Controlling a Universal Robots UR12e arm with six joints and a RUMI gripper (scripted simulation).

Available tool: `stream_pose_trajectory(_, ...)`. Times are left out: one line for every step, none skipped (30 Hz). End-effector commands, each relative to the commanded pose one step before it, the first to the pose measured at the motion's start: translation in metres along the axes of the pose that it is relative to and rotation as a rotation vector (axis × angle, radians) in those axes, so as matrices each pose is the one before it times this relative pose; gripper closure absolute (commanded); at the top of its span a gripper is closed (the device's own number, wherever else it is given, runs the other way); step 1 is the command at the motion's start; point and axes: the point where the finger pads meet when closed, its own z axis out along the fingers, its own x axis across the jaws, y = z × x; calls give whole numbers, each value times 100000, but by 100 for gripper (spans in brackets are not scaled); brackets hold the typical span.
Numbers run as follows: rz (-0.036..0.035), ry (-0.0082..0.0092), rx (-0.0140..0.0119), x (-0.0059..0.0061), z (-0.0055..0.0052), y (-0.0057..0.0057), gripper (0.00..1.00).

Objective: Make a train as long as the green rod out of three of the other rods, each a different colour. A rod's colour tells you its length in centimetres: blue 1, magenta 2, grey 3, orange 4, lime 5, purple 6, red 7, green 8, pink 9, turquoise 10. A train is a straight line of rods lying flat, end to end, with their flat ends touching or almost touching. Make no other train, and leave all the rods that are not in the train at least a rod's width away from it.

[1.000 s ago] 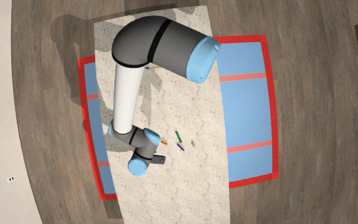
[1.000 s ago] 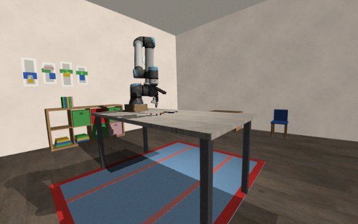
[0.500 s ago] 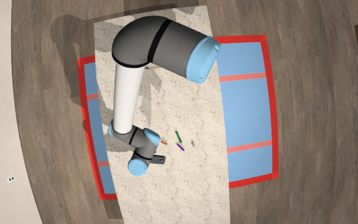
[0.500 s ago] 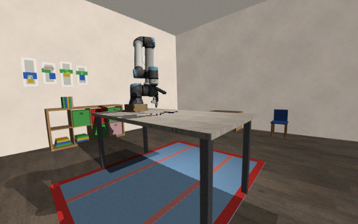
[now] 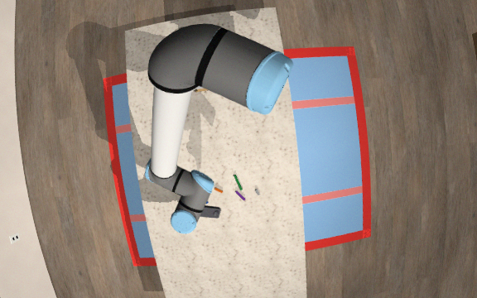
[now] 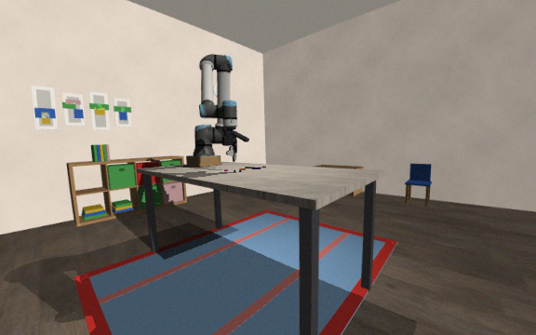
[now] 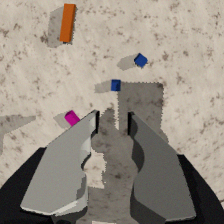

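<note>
My gripper (image 7: pixel 113 113) (image 6: pixel 234 158) hangs above the table with a narrow gap between its fingers and nothing in it; the arm hides it in the top view. A magenta rod (image 7: pixel 72 118) lies left of the fingertips in the wrist view. One blue rod (image 7: pixel 115 85) lies just ahead of them, a second blue rod (image 7: pixel 140 60) farther ahead to the right. The orange rod (image 7: pixel 67 23) (image 5: pixel 219 189) is at the upper left of the wrist view. The green rod (image 5: pixel 238 182) lies just above the purple rod (image 5: pixel 240 195), at a different angle and apart. A grey rod (image 5: pixel 257 191) lies right of them.
The rods lie scattered on the speckled table (image 5: pixel 259 248) (image 6: pixel 333 181). The arm (image 5: pixel 166 132) covers part of its left side in the top view. The arm's base stands on a wooden block (image 6: pixel 204 161). The gripper's shadow falls around the fingertips in the wrist view.
</note>
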Motion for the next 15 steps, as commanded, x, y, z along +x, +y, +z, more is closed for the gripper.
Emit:
stream_pose_trajectory(-1,140,-9,67,356,3,86)
stream_pose_trajectory(0,0,0,0,129,0,86)
stream_pose_trajectory(0,0,0,0,135,0,86)
stream_pose_trajectory(0,0,0,0,141,0,86)
stream_pose_trajectory(0,0,0,1,145,0,86)
stream_pose_trajectory(0,0,0,0,150,0,86)
stream_pose_trajectory(0,0,0,0,154,0,86)
stream_pose_trajectory(0,0,0,0,157,0,86)
stream_pose_trajectory(0,0,0,0,159,0,86)
stream_pose_trajectory(0,0,0,0,161,0,86)
stream_pose_trajectory(0,0,0,0,162,0,86)
stream_pose_trajectory(0,0,0,0,162,0,86)
stream_pose_trajectory(0,0,0,0,162,0,86)
stream_pose_trajectory(0,0,0,0,0,0,86)
stream_pose_trajectory(0,0,0,0,0,0,86)
